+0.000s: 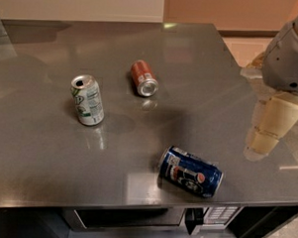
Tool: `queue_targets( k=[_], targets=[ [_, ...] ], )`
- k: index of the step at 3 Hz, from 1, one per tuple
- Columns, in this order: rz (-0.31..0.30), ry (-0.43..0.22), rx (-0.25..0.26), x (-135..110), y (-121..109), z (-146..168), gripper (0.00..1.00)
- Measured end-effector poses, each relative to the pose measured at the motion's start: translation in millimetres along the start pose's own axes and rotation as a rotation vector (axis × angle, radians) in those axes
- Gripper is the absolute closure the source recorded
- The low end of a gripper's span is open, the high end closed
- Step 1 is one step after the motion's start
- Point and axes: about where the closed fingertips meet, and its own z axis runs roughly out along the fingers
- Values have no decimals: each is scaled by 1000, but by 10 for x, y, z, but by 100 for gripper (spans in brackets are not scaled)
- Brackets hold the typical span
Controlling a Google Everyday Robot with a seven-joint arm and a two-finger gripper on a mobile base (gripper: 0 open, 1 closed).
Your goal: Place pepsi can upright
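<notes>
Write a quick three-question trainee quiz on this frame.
1. True or false: the pepsi can stands upright.
2. Where is the claw? A: over the pepsi can. B: by the table's right edge, touching no can. C: at the table's left edge.
3. How many cans are on the table?
Key: 1 false, it lies on its side near the front edge. 2 B. 3 three.
</notes>
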Motion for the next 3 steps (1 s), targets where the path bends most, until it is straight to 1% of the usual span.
queue_targets(
  k=[1,2,3],
  targets=[
    [-15,18,-32,-146,235,170,0],
    [-11,36,-53,-240,418,376,0],
    [5,53,-67,-318,546,582,0]
  ],
)
